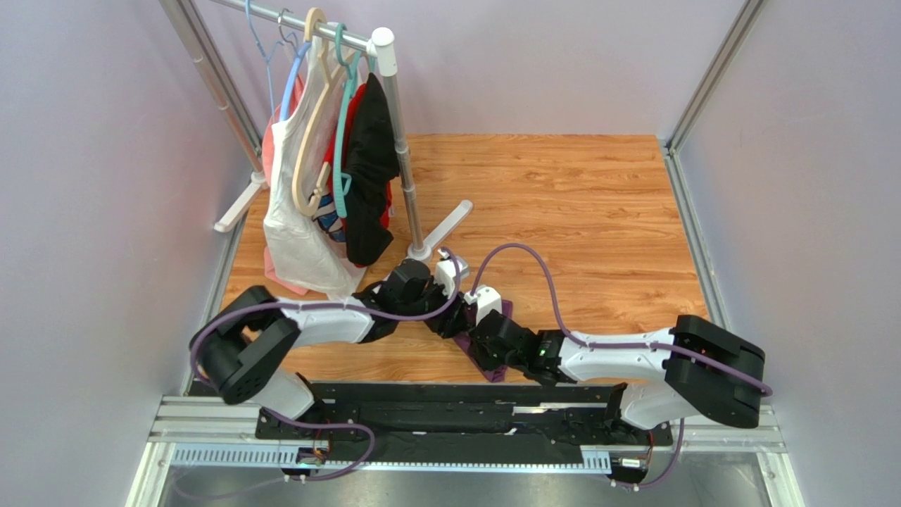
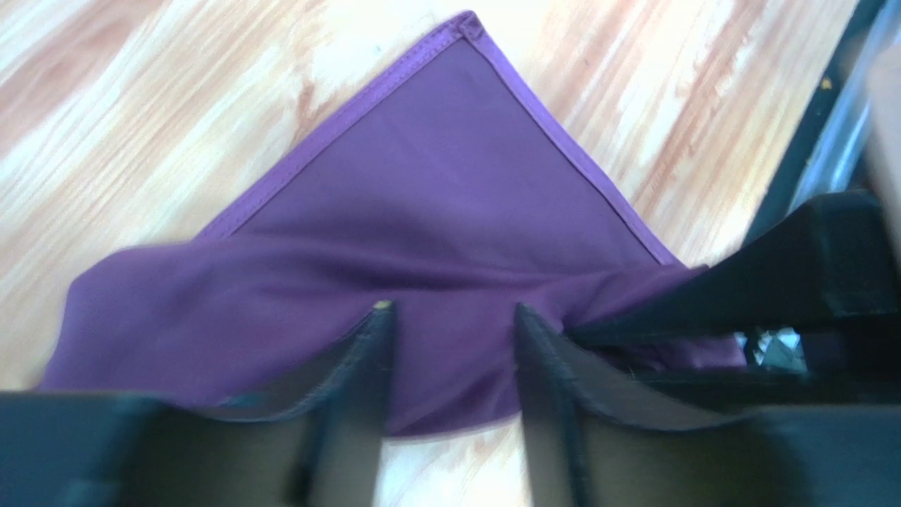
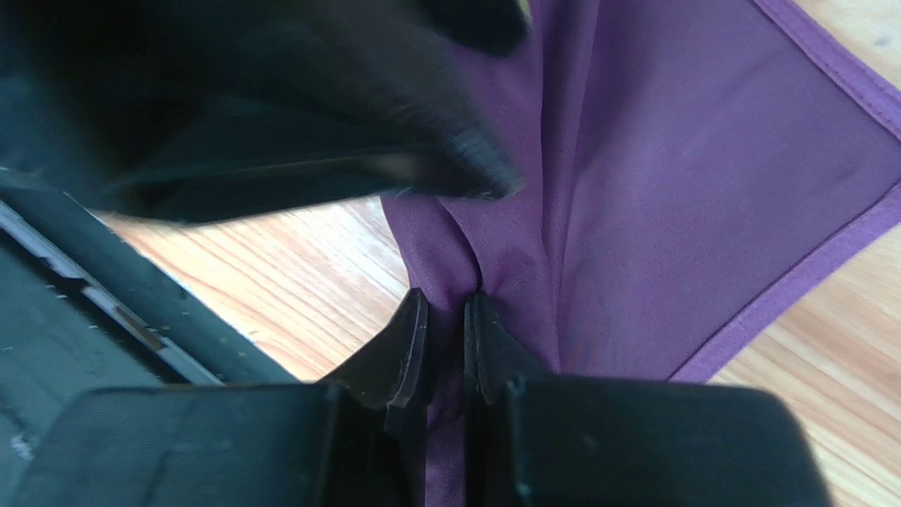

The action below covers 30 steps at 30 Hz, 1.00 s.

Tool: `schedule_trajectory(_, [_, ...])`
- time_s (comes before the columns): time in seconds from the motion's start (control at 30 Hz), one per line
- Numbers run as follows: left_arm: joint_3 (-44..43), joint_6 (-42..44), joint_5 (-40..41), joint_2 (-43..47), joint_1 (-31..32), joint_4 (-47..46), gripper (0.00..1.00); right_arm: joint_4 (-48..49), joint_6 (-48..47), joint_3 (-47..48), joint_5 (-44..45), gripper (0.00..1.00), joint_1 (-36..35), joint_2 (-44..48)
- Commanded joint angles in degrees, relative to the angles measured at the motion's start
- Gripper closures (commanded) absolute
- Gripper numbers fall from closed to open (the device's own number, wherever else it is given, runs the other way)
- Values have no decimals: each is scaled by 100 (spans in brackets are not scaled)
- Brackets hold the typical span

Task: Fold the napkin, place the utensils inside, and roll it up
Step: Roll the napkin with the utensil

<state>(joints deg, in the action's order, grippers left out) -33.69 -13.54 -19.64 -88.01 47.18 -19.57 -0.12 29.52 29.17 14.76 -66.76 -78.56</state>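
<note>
Purple fabric of the napkin (image 3: 687,190) is lying crumpled on the wooden table (image 1: 592,211), close to its near edge and directly under our two wrists. We are judging the main risk to be the bite itself: our right gripper (image 3: 444,308) is clenching a bunched ridge of cloth rather than a clean corner, so any pull could drag the whole sheet or set a crooked fold. The thin, shiny weave could also be sliding out of so narrow a pinch. Our left gripper (image 2: 452,317) is hanging released, jaws apart just over the cloth with nothing between them, and it is crowding the right fingers, so a careless move could be knocking the two together. We are not seeing the utensils in any view. Both arms are reaching inward from their bases, elbows splayed outward, wrists meeting nose to nose at the table's middle front.
</note>
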Motion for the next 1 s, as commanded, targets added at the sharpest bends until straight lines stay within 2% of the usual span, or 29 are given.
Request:
schedule_trajectory(0.0, [144,-70,266,810,63,498,32,-735,335,-333,-851,100,93,-396])
schedule_trajectory(0.13, [266,-114,566,1390,63,919,27,-542,291,-394,-1387,100,304,-283])
schedule_trajectory(0.43, [529,-684,1708,2119,-77,1606,24,-41,291,-728,-2530,100,866,8])
schedule_trajectory(0.67, [829,-1010,1577,2648,-455,1447,23,538,388,-1027,-3523,100,1665,157])
schedule_trajectory(0.77, [890,-1256,1648,2587,-613,1404,20,583,344,-1053,-3866,100,1920,201])
schedule_trajectory(0.97, [961,-1485,1130,2244,-991,737,18,951,300,-1150,-4719,100,2509,-36])
